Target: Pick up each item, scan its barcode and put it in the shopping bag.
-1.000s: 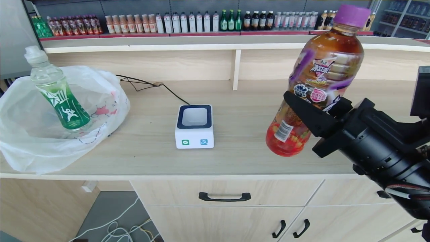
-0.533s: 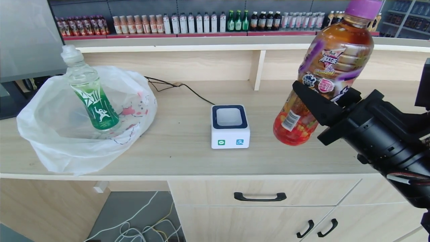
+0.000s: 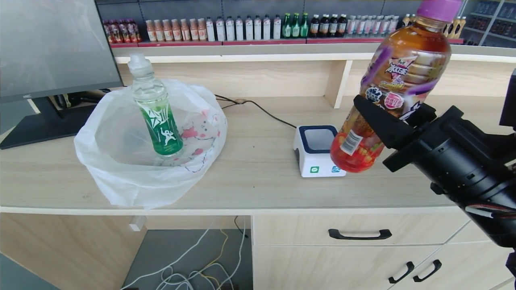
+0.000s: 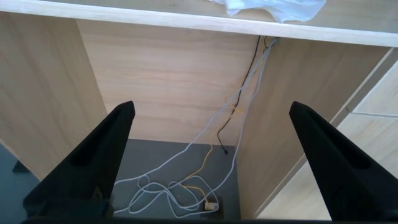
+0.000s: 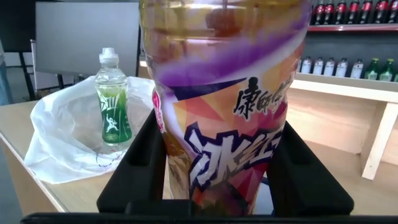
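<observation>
Currently: left hand (image 4: 210,109) hangs above worktop level, in front of pale wooden worktop (image 3: 258,181) edge, left of small white box scanner with dark-rimmed window (image 3: 316,151); fingers spread wide, empty. Right hand (image 3: 389,117) clamped round middle of purple-capped amber tea bottle (image 3: 403,68), held tilted in air just right of scanner. Barcode (image 3: 351,141) faces sideways, not at window. Step in hand, likely: scanning. Next move calls for turning barcode toward window, then carrying bottle leftward. Well left of scanner: crumpled translucent white plastic shopping bag (image 3: 121,173), green-labelled clear bottle (image 3: 157,117) upright inside.

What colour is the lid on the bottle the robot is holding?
Purple. The cap on the held bottle shows best in the head view.
</observation>
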